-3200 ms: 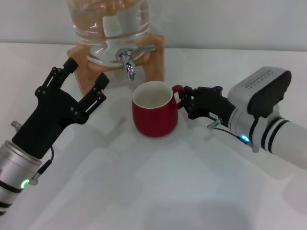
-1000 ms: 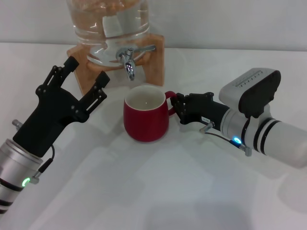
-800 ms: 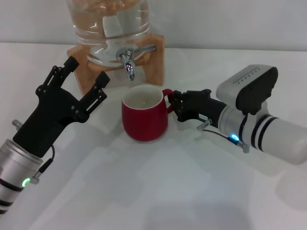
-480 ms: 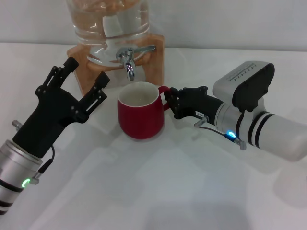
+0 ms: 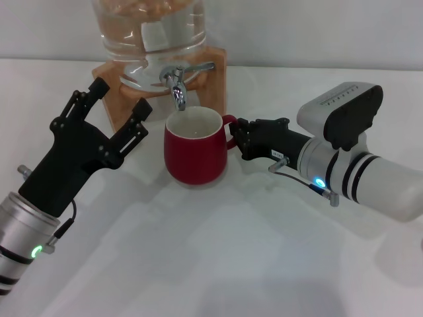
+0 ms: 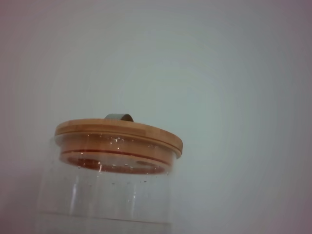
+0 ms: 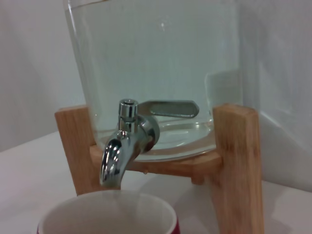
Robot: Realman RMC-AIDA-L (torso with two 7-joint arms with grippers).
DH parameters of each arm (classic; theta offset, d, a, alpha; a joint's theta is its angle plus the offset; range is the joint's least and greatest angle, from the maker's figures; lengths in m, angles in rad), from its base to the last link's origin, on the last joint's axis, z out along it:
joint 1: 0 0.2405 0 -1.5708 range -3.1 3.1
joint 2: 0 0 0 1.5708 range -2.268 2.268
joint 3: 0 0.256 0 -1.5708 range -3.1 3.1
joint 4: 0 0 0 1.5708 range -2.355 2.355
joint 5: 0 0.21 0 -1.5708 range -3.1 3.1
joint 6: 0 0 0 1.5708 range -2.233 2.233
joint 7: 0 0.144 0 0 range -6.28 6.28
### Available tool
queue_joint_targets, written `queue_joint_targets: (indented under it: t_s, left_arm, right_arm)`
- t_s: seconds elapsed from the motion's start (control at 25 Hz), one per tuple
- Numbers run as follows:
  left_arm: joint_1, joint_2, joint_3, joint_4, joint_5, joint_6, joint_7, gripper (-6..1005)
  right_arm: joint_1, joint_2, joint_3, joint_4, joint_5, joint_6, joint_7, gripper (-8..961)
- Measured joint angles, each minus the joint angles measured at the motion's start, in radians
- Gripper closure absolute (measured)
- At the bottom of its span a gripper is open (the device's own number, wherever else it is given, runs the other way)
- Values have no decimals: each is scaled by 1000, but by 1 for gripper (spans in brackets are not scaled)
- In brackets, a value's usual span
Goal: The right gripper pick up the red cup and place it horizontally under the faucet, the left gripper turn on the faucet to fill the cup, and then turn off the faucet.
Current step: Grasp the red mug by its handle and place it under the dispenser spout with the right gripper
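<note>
The red cup (image 5: 195,150) stands upright on the white table (image 5: 218,257), its white inside just under the spout of the chrome faucet (image 5: 177,89). My right gripper (image 5: 236,140) comes in from the right and is shut on the cup's handle. In the right wrist view the faucet (image 7: 127,144) and its sideways lever hang over the cup's rim (image 7: 109,214). My left gripper (image 5: 120,99) is open and empty, to the left of the cup and in front of the wooden stand (image 5: 115,99), pointing up toward the jar.
The clear glass jar (image 5: 149,30) sits in the wooden stand at the back of the table; its wooden lid (image 6: 117,139) shows in the left wrist view. A wall runs behind it.
My right gripper has carried the cup left and back, from the right of the faucet to under its spout. The left arm has not moved.
</note>
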Motion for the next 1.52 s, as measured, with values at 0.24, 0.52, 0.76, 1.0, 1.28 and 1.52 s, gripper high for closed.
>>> queue_joint_targets:
  t_s: [0.24, 0.52, 0.76, 1.0, 1.28, 1.52]
  left_arm:
    - [0, 0, 0, 0, 0, 0, 0, 138]
    - [1, 0, 0, 0, 0, 0, 0, 138]
    - [1, 0, 0, 0, 1, 0, -2, 138]
    - [0, 0, 0, 0, 1, 0, -2, 138]
    - [-1, -1, 0, 0, 0, 0, -4, 137]
    - [1, -1, 0, 1, 1, 0, -6, 137]
  right_arm:
    - [2, 0, -4, -8, -4, 0, -7, 816]
    - [4, 0, -13, -38, -6, 50, -42, 811]
    - [5, 0, -19, -41, -6, 75, -109, 806]
    - [21, 0, -31, -47, -6, 42, -121, 801]
    - [39, 0, -24, -40, -1, 3, -115, 796]
    - [39, 0, -23, -41, 0, 0, -113, 791]
